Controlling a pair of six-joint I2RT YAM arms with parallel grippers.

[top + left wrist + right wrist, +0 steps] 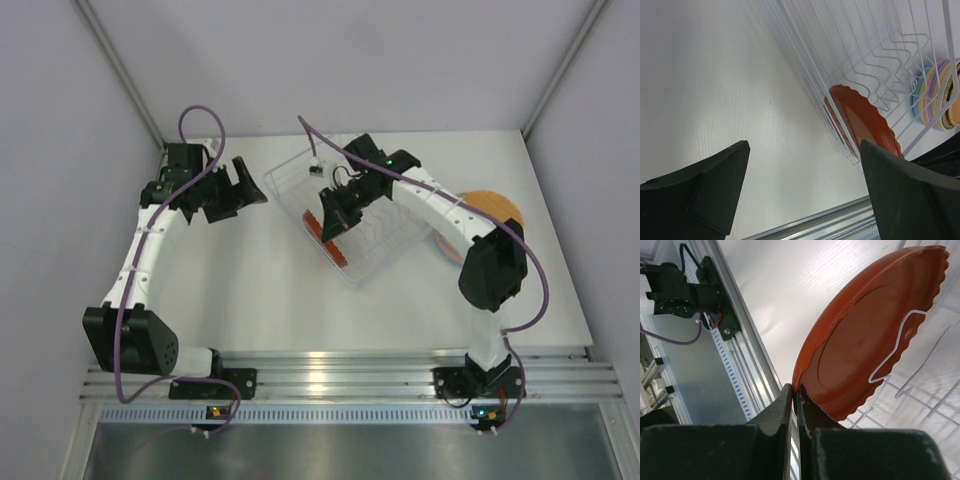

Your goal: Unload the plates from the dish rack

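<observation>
Over at the dish rack (288, 166), my right arm (440, 205) rises from its base at the near right edge, bends at the elbow well out to the right, then runs its forearm back up and left so the wrist hangs above the middle of the rack, pointing down into it. Right gripper (794, 390) is pinched tight on the scalloped rim of the red plate (870, 335), one finger on each face of the edge. That plate stands on edge, tilted, in the wire slots at the near left side of the rack, and one wire loop crosses its face in my wrist view. My left arm (140, 255) goes the other way: elbow low by the near left corner, forearm running up the left side of the table (250, 290), wrist turned in toward the rack. Left gripper (252, 185) hangs just beside the rack's left end, jaws spread wide with nothing between them, not touching anything. Off to the right of the rack, on the table, sits a stack of plates (492, 205) with an orange one on top.
</observation>
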